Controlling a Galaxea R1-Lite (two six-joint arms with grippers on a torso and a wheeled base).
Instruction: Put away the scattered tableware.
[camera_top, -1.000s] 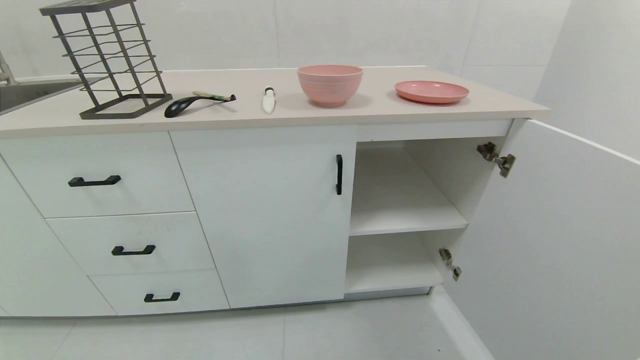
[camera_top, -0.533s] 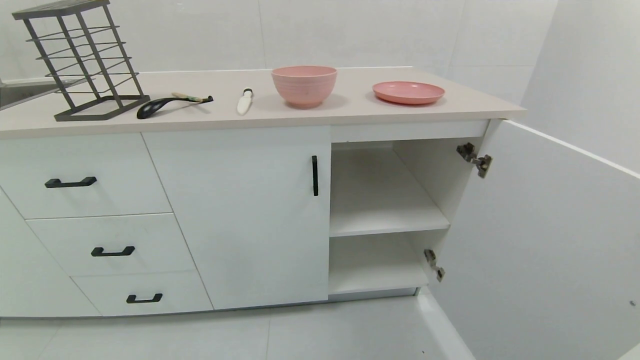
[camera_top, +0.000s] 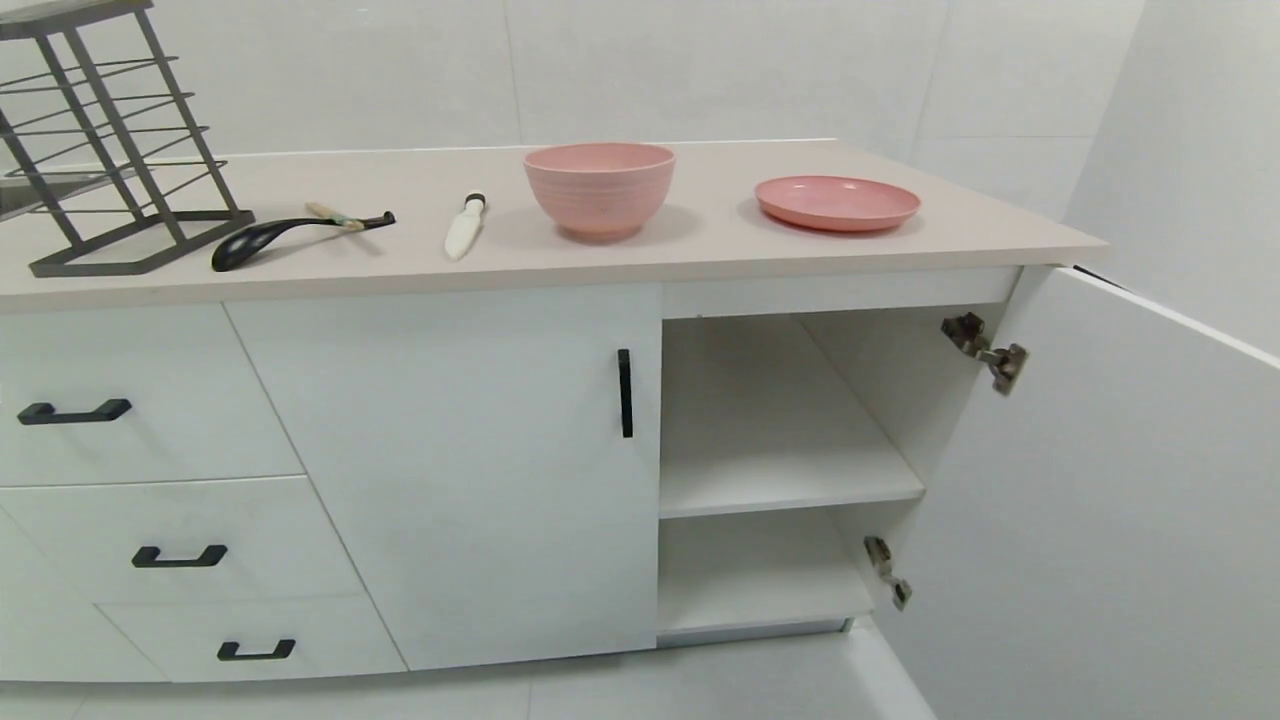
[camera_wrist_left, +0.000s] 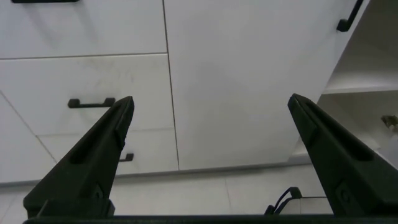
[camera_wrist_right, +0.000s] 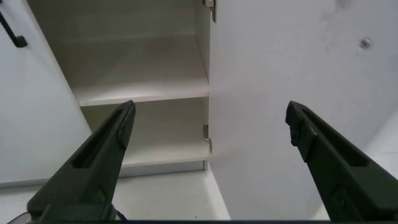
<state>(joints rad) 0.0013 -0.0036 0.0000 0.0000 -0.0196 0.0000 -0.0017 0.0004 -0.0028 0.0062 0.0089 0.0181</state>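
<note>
Head cam sits high, looking down across the desk (camera_top: 700, 255) and cupboard (camera_top: 450, 450) front. Both wrist cams hang low and close: left faces the drawers (camera_wrist_left: 81, 74), right the open shelves (camera_wrist_right: 149, 74), which the head cam catches too.

On the counter (camera_top: 700, 255), left to right: rack (camera_top: 110, 150), spoon (camera_top: 270, 234), knife (camera_top: 465, 227), bowl (camera_top: 599, 187), plate (camera_top: 837, 202); open cabinet (camera_top: 780, 485) beneath plate.

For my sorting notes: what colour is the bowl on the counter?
Pink all over. The bowl shows best in the head view.
</note>
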